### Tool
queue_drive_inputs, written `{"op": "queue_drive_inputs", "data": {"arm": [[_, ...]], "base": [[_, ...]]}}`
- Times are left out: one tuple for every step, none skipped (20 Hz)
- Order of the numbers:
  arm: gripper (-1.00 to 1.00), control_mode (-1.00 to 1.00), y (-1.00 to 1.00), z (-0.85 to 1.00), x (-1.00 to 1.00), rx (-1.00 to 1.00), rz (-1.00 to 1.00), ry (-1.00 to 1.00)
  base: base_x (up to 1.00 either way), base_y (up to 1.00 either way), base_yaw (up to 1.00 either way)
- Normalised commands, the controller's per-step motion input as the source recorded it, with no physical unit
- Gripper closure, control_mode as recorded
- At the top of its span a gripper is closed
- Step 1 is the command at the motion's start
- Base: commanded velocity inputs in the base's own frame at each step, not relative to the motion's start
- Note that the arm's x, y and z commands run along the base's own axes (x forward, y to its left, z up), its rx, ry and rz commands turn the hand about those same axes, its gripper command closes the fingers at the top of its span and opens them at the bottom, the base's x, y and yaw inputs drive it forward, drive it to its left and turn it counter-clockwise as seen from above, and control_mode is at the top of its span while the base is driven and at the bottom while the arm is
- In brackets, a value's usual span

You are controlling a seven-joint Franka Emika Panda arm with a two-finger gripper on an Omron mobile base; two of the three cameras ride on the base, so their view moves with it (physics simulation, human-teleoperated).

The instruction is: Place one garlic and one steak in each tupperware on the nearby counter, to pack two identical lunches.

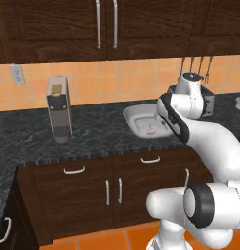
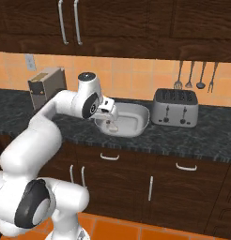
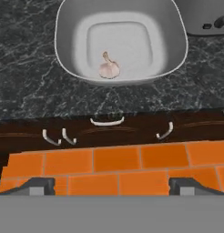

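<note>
A rounded-square, bowl-like tupperware (image 3: 70, 59) (image 1: 133, 117) (image 2: 141, 119) stands on the black speckled counter (image 3: 27, 77) (image 2: 206, 133). One pale garlic (image 3: 108, 68) (image 1: 150, 129) (image 2: 112, 125) lies on its floor, a little off centre. My gripper (image 3: 111, 186) (image 2: 109, 115) hovers above the near side of the bowl, open, with nothing between its fingertips (image 3: 38, 185). In the hand view the tips frame the orange floor tiles in front of the cabinets. The steak is out of view.
A silver four-slot toaster (image 2: 175, 108) (image 3: 205, 18) stands just right of the bowl. A grey coffee machine (image 1: 58, 110) (image 2: 44, 86) stands to the left by the wall. Utensils (image 2: 192, 75) hang on the tiled backsplash. Dark cabinets sit above and below.
</note>
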Motion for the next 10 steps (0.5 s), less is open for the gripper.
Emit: {"op": "queue_drive_inputs", "data": {"arm": [[-1.00, -1.00, 0.09, 1.00, -1.00, 0.03, 0.00, 0.29], [-1.00, -1.00, 0.09, 1.00, -1.00, 0.04, 0.00, 0.29], [-1.00, -1.00, 0.12, 1.00, -1.00, 0.04, 0.00, 0.28], [-1.00, -1.00, 0.14, 1.00, -1.00, 0.04, 0.00, 0.27], [-1.00, -1.00, 0.18, 1.00, -1.00, 0.03, 0.00, 0.25], [-1.00, -1.00, 0.19, 1.00, -1.00, 0.03, 0.00, 0.24], [-1.00, -1.00, 0.22, 0.97, -1.00, 0.01, 0.00, 0.20], [-1.00, -1.00, 0.29, 0.94, -1.00, 0.01, 0.00, 0.16], [-1.00, -1.00, 0.29, 0.86, -1.00, 0.00, 0.00, 0.13], [-1.00, -1.00, 0.31, 0.69, -1.00, 0.00, 0.00, 0.07]], "base": [[0.00, 0.00, 0.00], [0.00, 0.00, 0.00], [0.00, 0.00, 0.00], [0.00, 0.00, 0.00], [0.00, 0.00, 0.00], [0.00, 0.00, 0.00], [0.00, 0.00, 0.00], [0.00, 0.00, 0.00], [0.00, 0.00, 0.00], [0.00, 0.00, 0.00]]}}
